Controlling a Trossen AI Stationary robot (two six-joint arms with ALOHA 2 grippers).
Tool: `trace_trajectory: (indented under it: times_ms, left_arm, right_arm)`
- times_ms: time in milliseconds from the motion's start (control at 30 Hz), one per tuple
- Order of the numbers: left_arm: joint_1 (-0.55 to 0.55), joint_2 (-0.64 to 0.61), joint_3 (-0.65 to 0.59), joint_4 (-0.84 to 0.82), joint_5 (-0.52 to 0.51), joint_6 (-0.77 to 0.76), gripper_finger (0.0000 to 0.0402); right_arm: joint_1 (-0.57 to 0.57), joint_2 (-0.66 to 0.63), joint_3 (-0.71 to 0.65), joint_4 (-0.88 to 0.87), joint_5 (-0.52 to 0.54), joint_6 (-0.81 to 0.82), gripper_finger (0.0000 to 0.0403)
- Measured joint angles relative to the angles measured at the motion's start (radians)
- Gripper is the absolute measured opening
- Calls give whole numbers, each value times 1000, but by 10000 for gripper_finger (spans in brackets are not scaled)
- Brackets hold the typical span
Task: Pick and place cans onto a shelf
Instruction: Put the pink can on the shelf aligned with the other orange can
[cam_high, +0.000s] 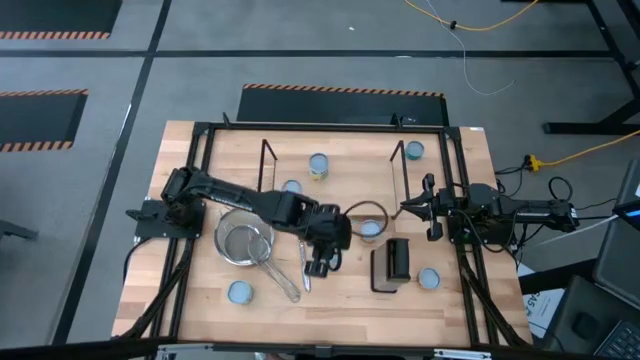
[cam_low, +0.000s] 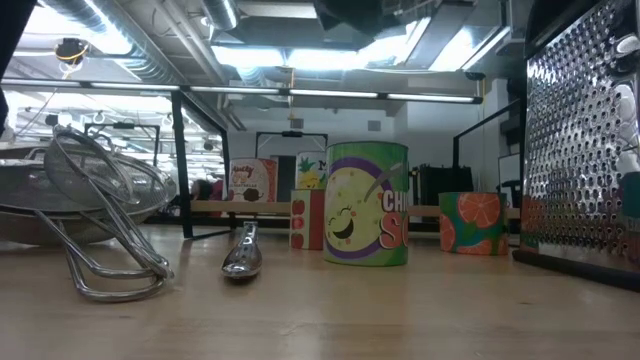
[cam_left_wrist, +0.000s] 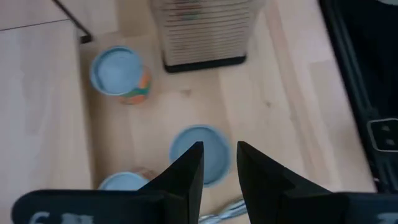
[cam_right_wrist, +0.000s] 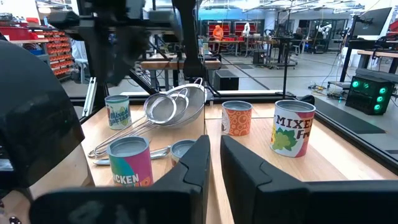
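Observation:
The shelf (cam_high: 340, 185) lies mid-table, a pale board between two black wire frames, with two cans (cam_high: 318, 165) (cam_high: 291, 187) standing on it. Other cans stand on the table: (cam_high: 414, 150), (cam_high: 370, 229), (cam_high: 428, 279), (cam_high: 240, 292). My left gripper (cam_high: 318, 266) hangs open over the table near the shelf's near edge. In its wrist view the left gripper (cam_left_wrist: 219, 155) is above a blue-topped can (cam_left_wrist: 202, 152) and touches nothing. An orange-labelled can (cam_left_wrist: 118, 71) stands farther off. My right gripper (cam_high: 408, 208) (cam_right_wrist: 214, 142) waits level at the table's right, its fingers a narrow slit apart and empty.
A metal mesh strainer (cam_high: 245, 243) lies on the table under the left arm, with a spoon (cam_high: 305, 275) beside it. An upright black-based grater (cam_high: 392, 262) (cam_left_wrist: 205, 31) stands just right of my left gripper. Black frame rails (cam_high: 200, 200) run along the table's left and right sides.

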Motion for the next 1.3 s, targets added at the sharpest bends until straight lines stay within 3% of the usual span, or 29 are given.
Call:
trace_trajectory:
  times_ms: [600, 1300]
  left_arm:
    - [-150, 48, -2, 59, -179, -28, 89]
    - [-137, 161, -3, 29, -288, -51, 89]
  right_arm:
    - [0, 0, 0, 0, 0, 0, 45]
    - [0, 0, 0, 1, -1, 0, 45]
